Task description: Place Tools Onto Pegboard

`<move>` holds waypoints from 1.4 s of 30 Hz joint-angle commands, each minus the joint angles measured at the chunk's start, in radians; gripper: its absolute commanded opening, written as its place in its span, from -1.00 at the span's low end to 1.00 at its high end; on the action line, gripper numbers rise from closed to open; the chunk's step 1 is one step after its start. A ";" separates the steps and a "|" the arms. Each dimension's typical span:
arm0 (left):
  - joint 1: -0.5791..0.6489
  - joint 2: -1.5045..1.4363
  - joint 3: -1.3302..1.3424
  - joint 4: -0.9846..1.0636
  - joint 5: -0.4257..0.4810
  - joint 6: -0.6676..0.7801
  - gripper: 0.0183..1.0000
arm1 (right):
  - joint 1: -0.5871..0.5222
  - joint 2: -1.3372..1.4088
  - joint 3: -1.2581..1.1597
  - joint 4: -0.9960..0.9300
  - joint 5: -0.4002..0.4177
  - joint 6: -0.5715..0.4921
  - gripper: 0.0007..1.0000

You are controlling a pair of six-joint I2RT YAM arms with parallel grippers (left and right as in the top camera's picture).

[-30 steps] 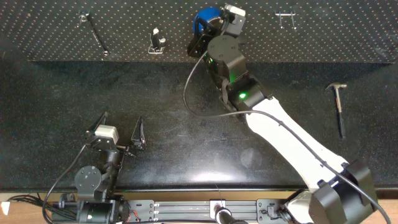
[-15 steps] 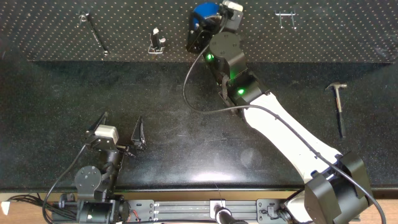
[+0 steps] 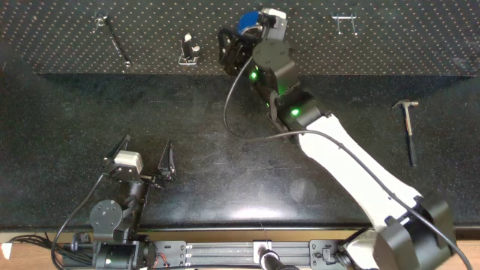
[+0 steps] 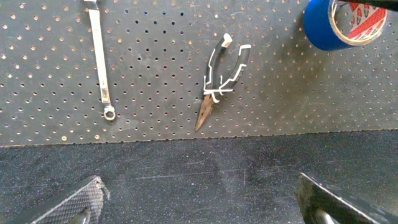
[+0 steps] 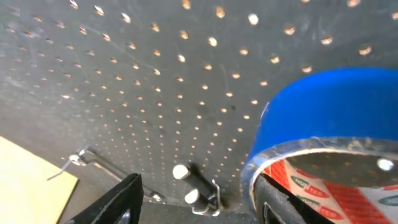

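Blue tape roll sat at the pegboard, core axis pointing outward. Right gripper fingers were spread beside it. Left gripper was likewise spread.

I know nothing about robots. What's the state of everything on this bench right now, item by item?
Surface: black table, pegboard at its far side.
Job's things: wrench and pliers on pegboard; tape against it; hammer on table; hook bare.
Clutter: nothing seen.
Pincers: right pincer open beside tape; left pincer open over table.
Cables: black cable loops from right arm.
Surroundings: tan strip along near edge.
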 commanded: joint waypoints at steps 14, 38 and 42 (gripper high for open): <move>-0.005 -0.008 -0.002 -0.005 0.007 -0.005 0.99 | -0.880 -0.629 -0.266 -1.162 -0.225 -0.483 0.46; -0.005 -0.008 -0.002 -0.005 0.007 -0.005 0.99 | -1.166 0.234 -0.069 -0.970 -0.086 -1.339 0.86; -0.005 -0.008 -0.002 -0.005 0.007 -0.005 0.98 | -1.157 0.264 -0.069 -0.966 -0.085 -1.360 0.86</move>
